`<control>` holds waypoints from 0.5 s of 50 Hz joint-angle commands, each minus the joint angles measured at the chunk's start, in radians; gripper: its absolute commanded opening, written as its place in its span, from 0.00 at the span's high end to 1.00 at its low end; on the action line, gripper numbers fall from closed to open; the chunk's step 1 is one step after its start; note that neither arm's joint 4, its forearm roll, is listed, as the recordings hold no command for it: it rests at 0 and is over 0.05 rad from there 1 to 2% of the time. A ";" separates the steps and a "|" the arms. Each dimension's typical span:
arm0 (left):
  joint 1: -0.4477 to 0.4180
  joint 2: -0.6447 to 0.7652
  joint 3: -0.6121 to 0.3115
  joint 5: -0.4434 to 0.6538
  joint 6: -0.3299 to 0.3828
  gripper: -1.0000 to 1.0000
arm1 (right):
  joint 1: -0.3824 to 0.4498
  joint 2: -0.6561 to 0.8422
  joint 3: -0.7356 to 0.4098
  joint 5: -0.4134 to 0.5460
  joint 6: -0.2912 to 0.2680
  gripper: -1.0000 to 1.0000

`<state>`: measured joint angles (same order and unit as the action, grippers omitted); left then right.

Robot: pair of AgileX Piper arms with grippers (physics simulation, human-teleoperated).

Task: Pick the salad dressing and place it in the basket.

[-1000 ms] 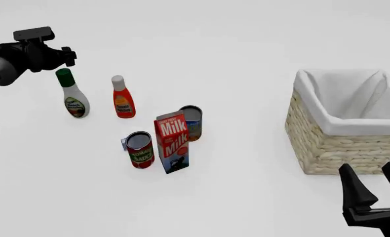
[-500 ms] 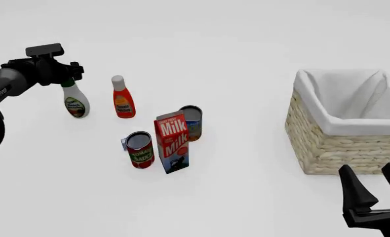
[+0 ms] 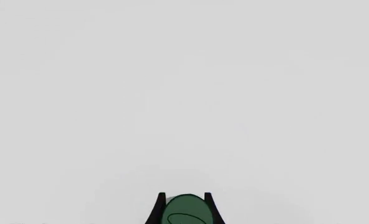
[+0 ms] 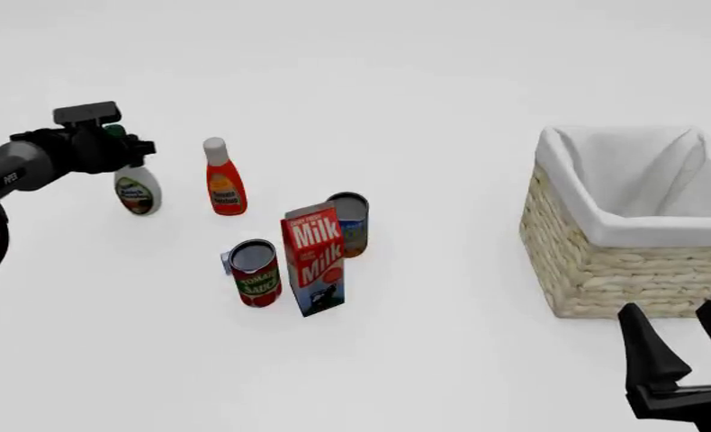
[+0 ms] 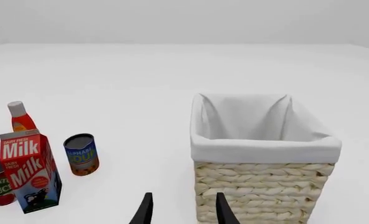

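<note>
The salad dressing [image 4: 137, 192] stands upright at the far left of the table, whitish-grey with an oval label. My left gripper [image 4: 118, 149] is down over its top, one finger on each side of the dark green cap [image 3: 186, 211]. The jaws look closed on the cap, gripping it. The basket [image 4: 625, 261], wicker with a white lining, stands at the right, and the right wrist view shows it too [image 5: 259, 186]. My right gripper [image 4: 682, 335] is open and empty in front of the basket.
A red bottle with a white cap [image 4: 223, 184] stands just right of the salad dressing. A milk carton [image 4: 313, 261], a tomato sauce can [image 4: 256, 273] and a blue-labelled can [image 4: 349, 223] cluster in the middle.
My left gripper has moved right and down, from up and left of the bottle to around its cap. The right arm has barely moved.
</note>
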<state>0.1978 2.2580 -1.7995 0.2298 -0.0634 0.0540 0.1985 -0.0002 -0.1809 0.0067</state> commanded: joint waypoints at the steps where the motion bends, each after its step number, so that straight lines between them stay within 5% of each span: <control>1: 0.017 -0.055 0.064 -0.049 0.023 1.00 | 0.000 -0.011 0.000 0.013 0.001 0.00; 17: 0.016 -0.166 0.045 -0.023 0.080 1.00 | -0.001 -0.006 0.000 0.006 0.005 0.00; 25: -0.064 -0.257 0.019 0.027 0.106 1.00 | 0.001 -0.017 0.000 0.016 0.004 0.00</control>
<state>0.1917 2.0969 -1.7542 0.2174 -0.0006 0.0542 0.1882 -0.0002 -0.1711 0.0104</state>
